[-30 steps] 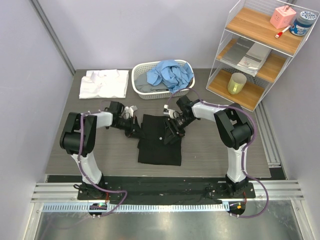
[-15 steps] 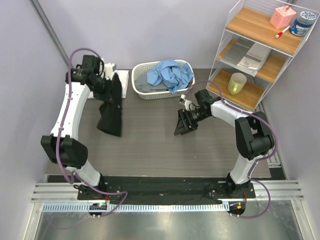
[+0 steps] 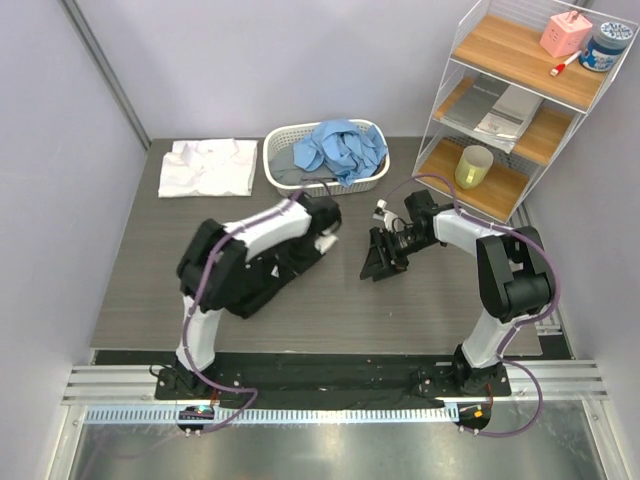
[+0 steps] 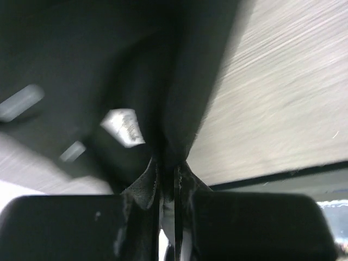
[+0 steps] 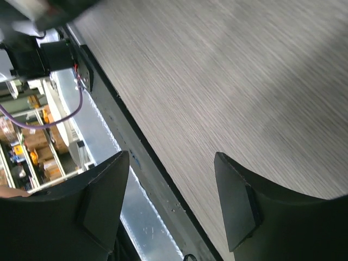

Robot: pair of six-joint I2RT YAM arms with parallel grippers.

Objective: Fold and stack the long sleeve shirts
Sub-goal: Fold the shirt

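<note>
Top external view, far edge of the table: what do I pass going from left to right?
white shirt → white basket with the light blue shirt heaped in it → wire shelf rack, with the yellow cup on its lowest board

I count one black shirt (image 3: 282, 270), one white shirt (image 3: 207, 167), one light blue shirt (image 3: 340, 148), one basket (image 3: 310, 189), one shelf rack (image 3: 497, 45), one cup (image 3: 473, 167).
</note>
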